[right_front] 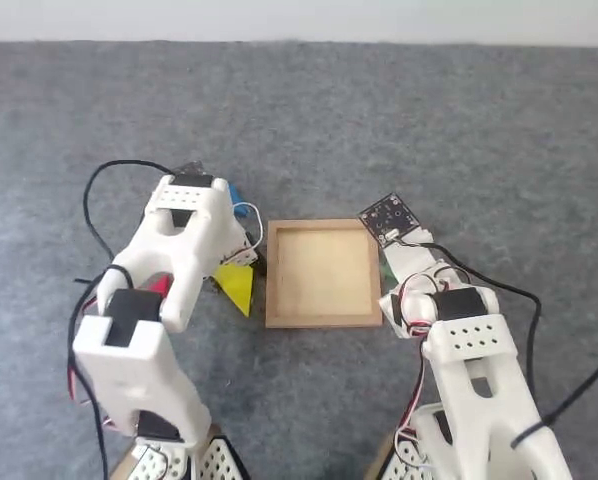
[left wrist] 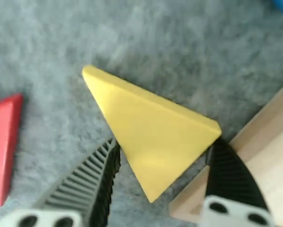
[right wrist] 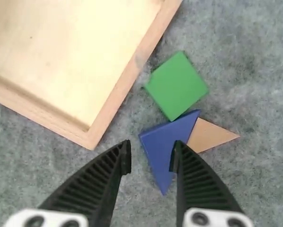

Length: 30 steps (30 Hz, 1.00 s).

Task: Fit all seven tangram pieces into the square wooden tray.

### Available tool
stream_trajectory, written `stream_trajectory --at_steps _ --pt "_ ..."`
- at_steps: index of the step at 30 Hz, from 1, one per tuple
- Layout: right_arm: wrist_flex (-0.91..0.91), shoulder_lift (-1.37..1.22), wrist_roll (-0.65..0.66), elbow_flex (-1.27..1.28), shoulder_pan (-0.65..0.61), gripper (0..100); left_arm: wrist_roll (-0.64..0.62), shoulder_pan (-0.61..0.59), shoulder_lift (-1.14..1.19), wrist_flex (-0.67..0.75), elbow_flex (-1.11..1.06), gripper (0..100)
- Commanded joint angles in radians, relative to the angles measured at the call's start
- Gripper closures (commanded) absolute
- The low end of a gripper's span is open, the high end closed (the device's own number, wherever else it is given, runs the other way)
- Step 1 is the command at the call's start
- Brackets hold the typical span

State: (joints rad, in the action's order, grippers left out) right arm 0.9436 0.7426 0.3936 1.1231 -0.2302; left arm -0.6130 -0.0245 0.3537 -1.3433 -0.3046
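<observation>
**Task status.** The square wooden tray (right_front: 319, 320) is seen to be bare inside, so none of the seven pieces can be counted as fitted. All placement work is judged to be outstanding.

**Left side.** The yellow triangle (left wrist: 151, 132) is lying loose between the open jaws of the left gripper (left wrist: 164, 143). It is located just beside the outer rim of the tray. A red triangle (left wrist: 4, 142) is laid on the surface nearby, apart from the jaws.

**Right side.** The right gripper (right wrist: 151, 158) is held partly open above a blue triangle (right wrist: 165, 139), and nothing is gripped. A green square (right wrist: 176, 85) and a tan triangle (right wrist: 212, 135) are placed touching the blue triangle, beside the tray.

**Surface and room.** The table is covered by a grey carpet-like fabric (right_front: 429, 130). A pale wall (right_front: 299, 18) is seen beyond it.
</observation>
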Motion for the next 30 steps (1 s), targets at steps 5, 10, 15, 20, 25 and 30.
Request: stream_trajectory --at_steps 5,10,15,20,25,30 --pt "-0.015 0.002 -0.009 -0.006 -0.005 84.4 0.281 -0.064 0.023 -0.051 0.111 71" --pt "-0.015 0.002 -0.009 -0.006 -0.007 84.4 0.506 -0.049 0.025 -0.017 0.142 71" --pt "-0.015 0.002 -0.009 -0.006 -0.005 84.4 0.844 -0.048 0.028 -0.025 0.248 71" --pt "-0.015 0.002 -0.009 -0.006 -0.005 84.4 1.091 -0.04 0.026 -0.034 0.286 71" --pt "-0.015 0.002 -0.009 -0.006 -0.005 84.4 0.959 -0.009 0.018 -0.25 0.361 71" --pt "-0.015 0.002 -0.009 -0.006 -0.008 84.4 0.198 0.011 0.02 -0.338 0.38 71"
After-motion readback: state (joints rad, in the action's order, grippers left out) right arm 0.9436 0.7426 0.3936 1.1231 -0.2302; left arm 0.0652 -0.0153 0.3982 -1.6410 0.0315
